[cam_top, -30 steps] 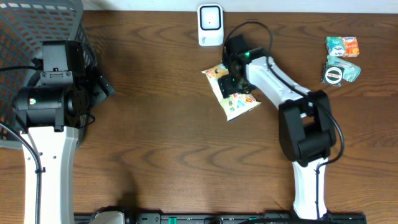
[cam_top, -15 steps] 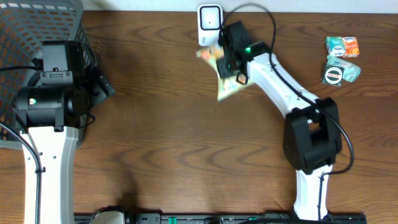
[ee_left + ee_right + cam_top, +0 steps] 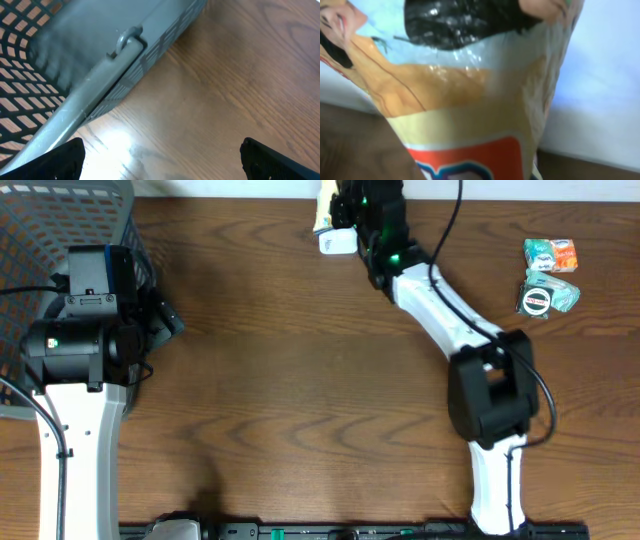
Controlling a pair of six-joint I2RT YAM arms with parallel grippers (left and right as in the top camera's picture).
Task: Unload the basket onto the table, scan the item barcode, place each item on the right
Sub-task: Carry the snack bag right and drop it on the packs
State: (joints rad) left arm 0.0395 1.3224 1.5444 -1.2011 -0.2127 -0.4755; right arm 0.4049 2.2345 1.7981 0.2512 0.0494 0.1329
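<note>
The item, a yellow and orange snack packet (image 3: 470,100), fills the right wrist view, hanging close to the camera and hiding the fingers. From overhead only its pale edge (image 3: 322,214) shows beside my right gripper (image 3: 358,208), which is shut on the packet and held up at the table's far edge. The gripper partly covers the white barcode scanner (image 3: 336,243). My left gripper (image 3: 170,167) is open over bare wood beside the basket, with nothing between its fingertips (image 3: 65,160).
A grey mesh basket (image 3: 60,220) stands at the far left, and its rim (image 3: 95,85) runs close by the left gripper. Small wrapped packets (image 3: 551,254) and a round-labelled pack (image 3: 545,298) lie at the far right.
The right gripper shut on the snack packet, lifted it off the table and carried it back to the scanner. The left arm has not moved.
</note>
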